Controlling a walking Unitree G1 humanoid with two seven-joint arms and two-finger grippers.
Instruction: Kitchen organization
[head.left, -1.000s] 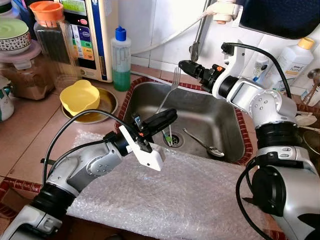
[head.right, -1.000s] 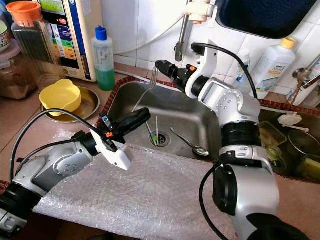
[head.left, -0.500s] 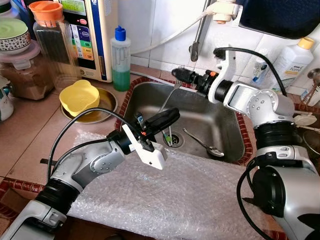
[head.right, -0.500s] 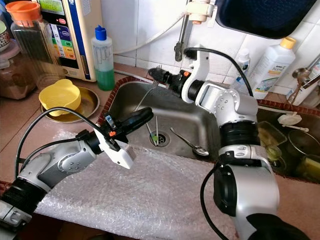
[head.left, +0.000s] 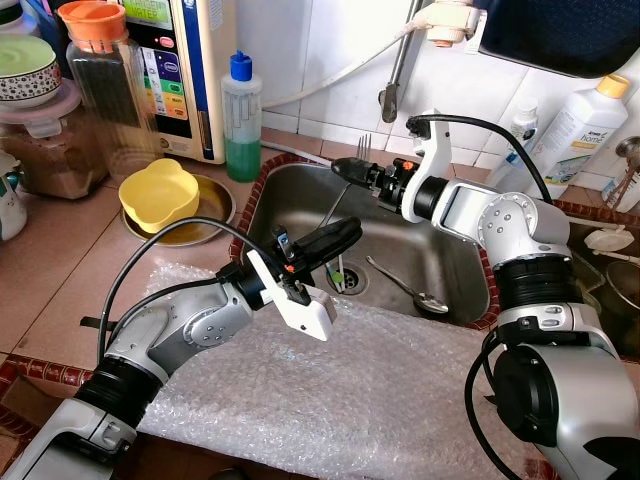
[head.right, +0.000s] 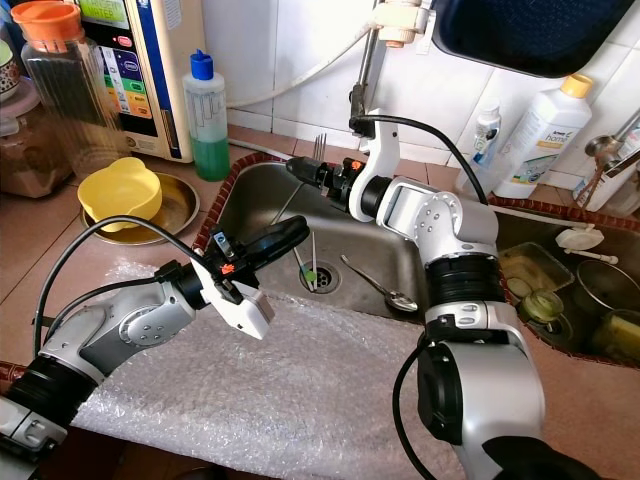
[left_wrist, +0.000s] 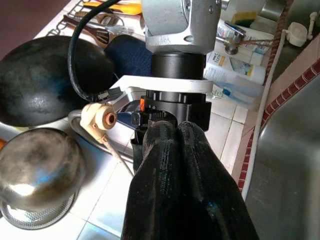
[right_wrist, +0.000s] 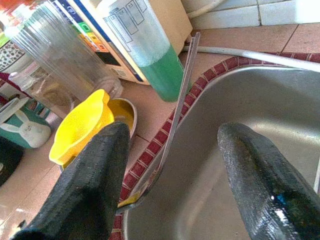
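**Q:** Where's everything at right now?

**A:** Biggest first: the tiled worktop (head.left: 60, 270) has a big sheet of bubble wrap (head.left: 380, 390) spread along its front edge, right in front of the steel sink (head.left: 440, 250). My left hand (head.left: 345, 232) hovers over the sink's near-left edge, just past the wrap. Its two fingers are pressed tight together with the fork's handle between them.

**Q:** And the right one?

**A:** My right hand (head.left: 342, 168) is reaching across to the sink's back-left corner. On its wrist cam the fingers (right_wrist: 95, 175) are spread wide apart, so it's released.

**Q:** So where's the fork?

**A:** The fork (head.left: 362, 146) stands nearly upright at that hand, tines up above it and handle running down to my left hand. It lies along one finger rather than being pinched there. My left hand is what's holding it up.

**Q:** Anything else around?

**A:** On the worktop left of the sink there's a green soap bottle (head.left: 241, 125) with a blue cap, and nearer me a yellow bowl (head.left: 160, 195) sitting in a metal dish. Down in the sink, a spoon (head.left: 405, 287) lies to the right of the drain.
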